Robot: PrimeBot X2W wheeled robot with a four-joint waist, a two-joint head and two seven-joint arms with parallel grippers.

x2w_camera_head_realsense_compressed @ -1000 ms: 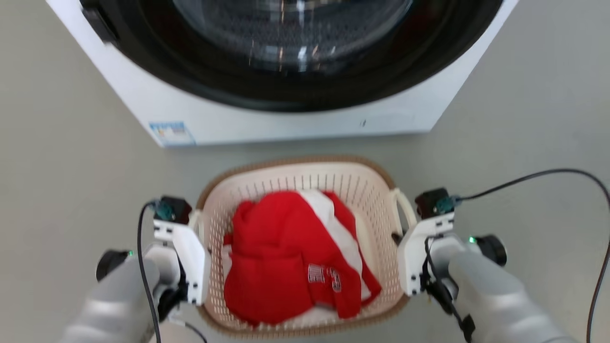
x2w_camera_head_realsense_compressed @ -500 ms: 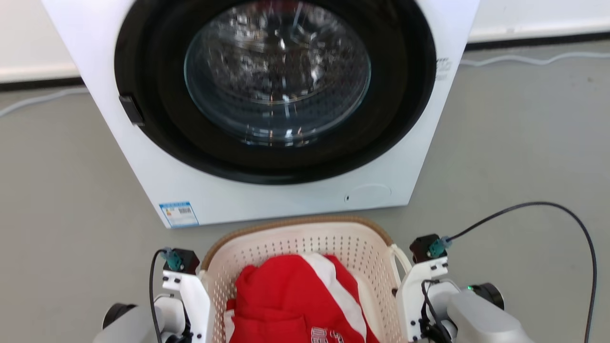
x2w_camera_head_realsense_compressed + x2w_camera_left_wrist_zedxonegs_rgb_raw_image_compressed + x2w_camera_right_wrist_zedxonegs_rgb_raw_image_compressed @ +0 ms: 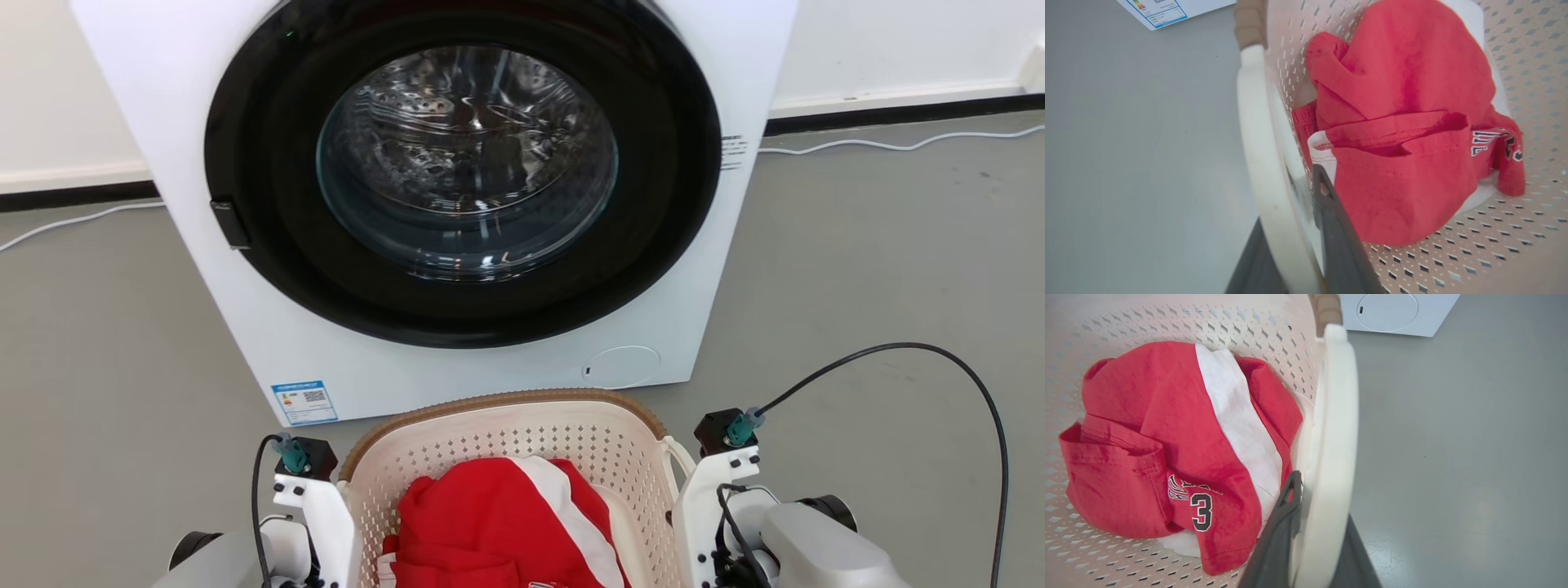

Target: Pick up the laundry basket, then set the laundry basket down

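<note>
Cream laundry basket (image 3: 506,437) has both handles (image 3: 1333,416) clamped in the jaws.

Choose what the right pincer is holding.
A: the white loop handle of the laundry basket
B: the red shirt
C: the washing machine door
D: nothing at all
A: in the right wrist view, the right pincer has one dark finger on each side of the white loop handle of the laundry basket, not on the red shirt.
</note>
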